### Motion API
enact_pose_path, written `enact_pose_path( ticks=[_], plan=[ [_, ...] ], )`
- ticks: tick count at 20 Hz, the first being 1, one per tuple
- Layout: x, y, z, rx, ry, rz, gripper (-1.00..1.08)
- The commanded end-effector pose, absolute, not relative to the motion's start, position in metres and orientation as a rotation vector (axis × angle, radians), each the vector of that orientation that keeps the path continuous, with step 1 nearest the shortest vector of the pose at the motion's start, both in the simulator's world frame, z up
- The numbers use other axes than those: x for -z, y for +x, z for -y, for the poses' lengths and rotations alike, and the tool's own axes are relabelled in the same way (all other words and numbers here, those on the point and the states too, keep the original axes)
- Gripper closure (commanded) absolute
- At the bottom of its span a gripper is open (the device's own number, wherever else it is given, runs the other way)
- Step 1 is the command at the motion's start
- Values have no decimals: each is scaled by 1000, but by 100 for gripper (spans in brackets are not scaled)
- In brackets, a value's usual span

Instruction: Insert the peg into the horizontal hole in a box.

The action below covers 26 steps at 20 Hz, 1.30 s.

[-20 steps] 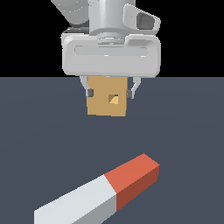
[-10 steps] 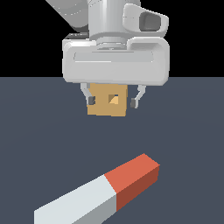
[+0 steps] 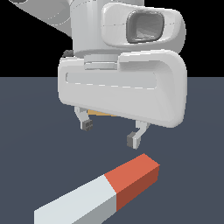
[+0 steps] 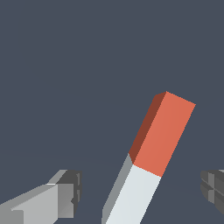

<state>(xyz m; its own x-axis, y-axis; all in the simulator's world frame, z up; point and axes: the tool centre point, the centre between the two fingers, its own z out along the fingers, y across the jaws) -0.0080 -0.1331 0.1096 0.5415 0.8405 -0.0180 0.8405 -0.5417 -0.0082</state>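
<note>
The peg (image 3: 103, 190) lies flat on the dark floor in the near part of the exterior view, its red-orange end pointing to that view's right and away, its white part running off the lower edge. My gripper (image 3: 110, 132) hangs open above and just behind the red end, holding nothing. The wrist view shows the peg (image 4: 151, 151) between the two fingers (image 4: 65, 192), not touched by either. Of the box only a thin tan sliver (image 3: 99, 113) shows under the hand's white body. Its hole is hidden.
The flat dark grey floor (image 3: 30, 144) spreads around the peg. My large white hand housing (image 3: 124, 92) fills the upper middle of the exterior view and covers what stands behind it.
My hand has come toward the camera and lower, growing in the view. It now covers the box, whose face and hole showed between the fingers before. The peg has not moved.
</note>
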Motion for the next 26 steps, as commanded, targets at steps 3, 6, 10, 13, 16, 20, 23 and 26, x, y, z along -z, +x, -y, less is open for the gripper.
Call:
enact_pose_path(
  ticks=[3, 6, 10, 13, 16, 20, 23, 26],
  plan=[
    [-93, -20, 163, 19, 2881, -1248, -92],
    [-84, -29, 176, 12, 2936, -1113, -92],
    [-75, -38, 189, 5, 2984, -979, -92],
    [-71, -43, 194, 2, 3004, -917, -92],
    [-70, -45, 196, 0, 3012, -891, -92],
    [-69, -45, 196, 2, 3010, -899, -92],
    [-62, -46, 196, 2, 3011, -897, -92],
    [-49, -46, 196, 1, 3012, -894, -92]
  ],
)
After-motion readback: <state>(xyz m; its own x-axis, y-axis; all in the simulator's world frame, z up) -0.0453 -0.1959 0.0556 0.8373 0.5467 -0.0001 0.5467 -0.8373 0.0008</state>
